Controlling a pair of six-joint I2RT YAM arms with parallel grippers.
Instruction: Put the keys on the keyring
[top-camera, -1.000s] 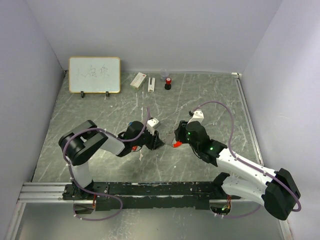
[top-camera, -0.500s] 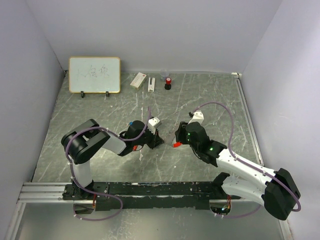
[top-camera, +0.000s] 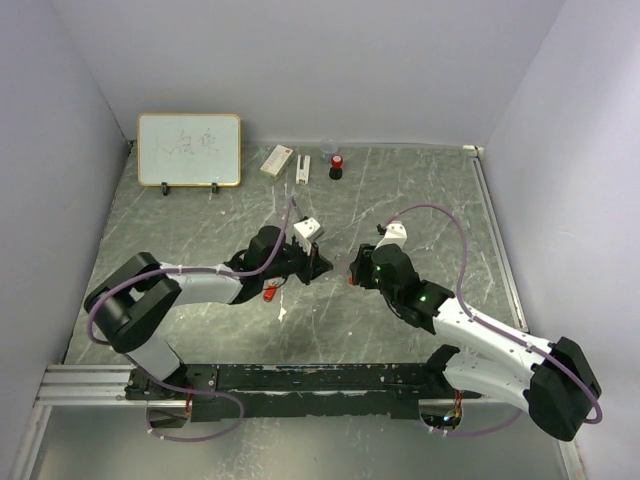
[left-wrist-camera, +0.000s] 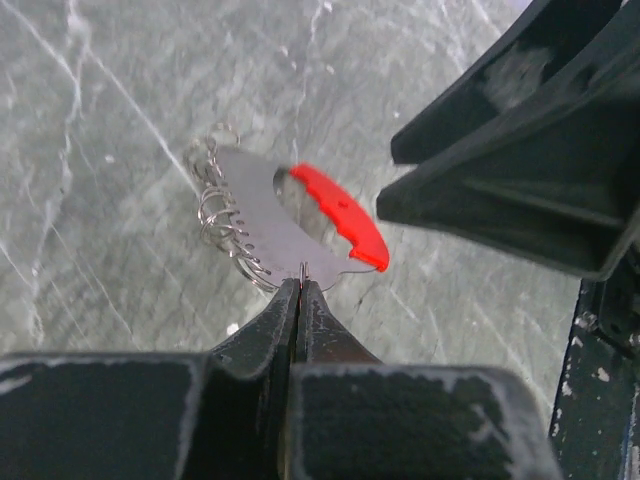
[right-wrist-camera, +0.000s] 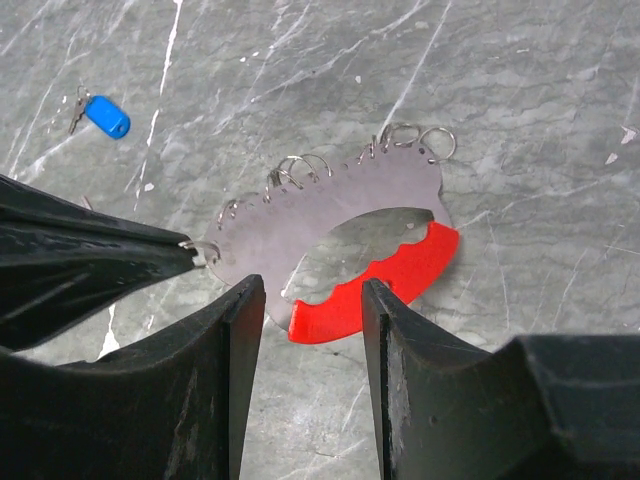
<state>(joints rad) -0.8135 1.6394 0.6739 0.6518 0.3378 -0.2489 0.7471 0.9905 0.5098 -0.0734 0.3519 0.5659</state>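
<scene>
Keyring (right-wrist-camera: 300, 225): held near the middle of the marbled table (top-camera: 200, 215), between the two claws, by the left one alone. Shows as a flat grey strip with a curved red strap (right-wrist-camera: 385, 275) along one edge and a row of small wire rings (left-wrist-camera: 218, 210) along the other. Cannot tell whether lifted or resting on the surface.

Left claw (left-wrist-camera: 301, 285): tips pressed together, pinching one thin wire ring at the end of the grey strip. Comes at the keyring from nine o'clock in the right wrist view.

Right claw (right-wrist-camera: 310, 292): fingers part open and empty, short of the keyring, touching neither the grey strip nor the red strap. Reaches in from four o'clock in the overhead view.

Blue key (right-wrist-camera: 105, 115): lies loose on the table at ten o'clock from the keyring in the right wrist view, well apart from it.

Red key (top-camera: 270, 293): lies on the table at seven o'clock from the left claw, just beside that arm.

Whiteboard (top-camera: 189, 149): stands at eleven o'clock on the table, by the back wall
</scene>
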